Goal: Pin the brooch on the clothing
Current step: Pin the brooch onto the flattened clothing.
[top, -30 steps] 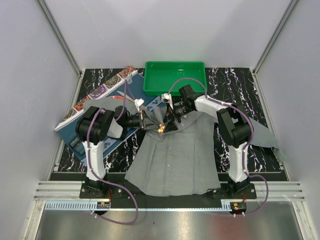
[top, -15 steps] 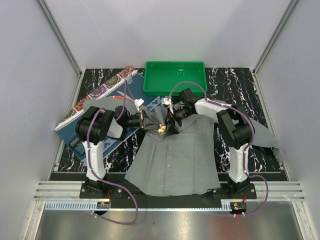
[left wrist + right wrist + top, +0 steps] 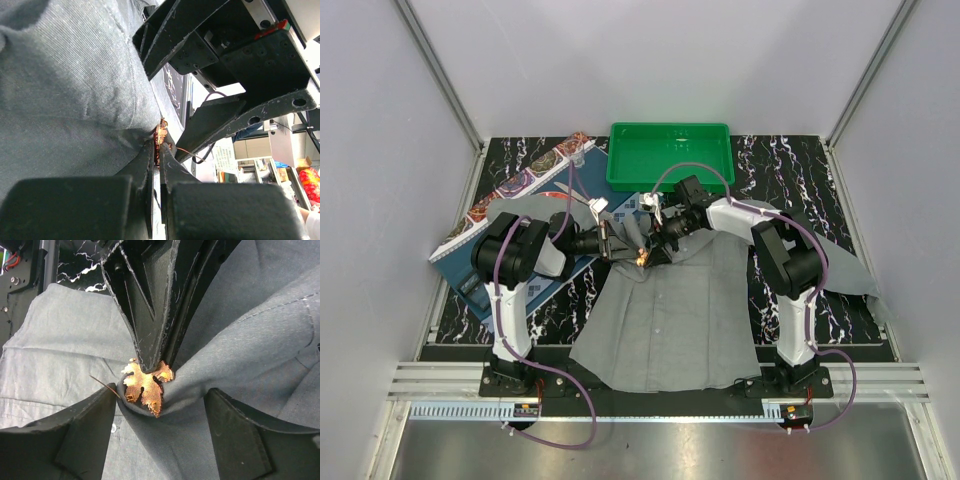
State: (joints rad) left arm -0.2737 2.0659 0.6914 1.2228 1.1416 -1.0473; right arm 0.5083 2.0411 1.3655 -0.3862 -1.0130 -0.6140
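The brooch (image 3: 147, 385) is a small orange-gold mesh leaf; it glints in the top view (image 3: 640, 257). My left gripper (image 3: 159, 145) is shut on it, its black fingers (image 3: 150, 315) pressing it against a raised fold of the grey shirt (image 3: 665, 320). A thin pin sticks out to the left of the brooch in the right wrist view. My right gripper (image 3: 161, 402) straddles that fold of shirt (image 3: 210, 370) just below the brooch, both pads touching the cloth. The two grippers meet tip to tip near the collar (image 3: 648, 245).
A green tray (image 3: 670, 155) stands at the back centre. A dark blue patterned placemat (image 3: 505, 205) lies at the left, partly under the left arm. The shirt's sleeve spreads to the right over the black marbled table (image 3: 790, 160).
My right gripper has shifted slightly down and to the left around the fold by the brooch. My left gripper has kept hold of the brooch in the same place.
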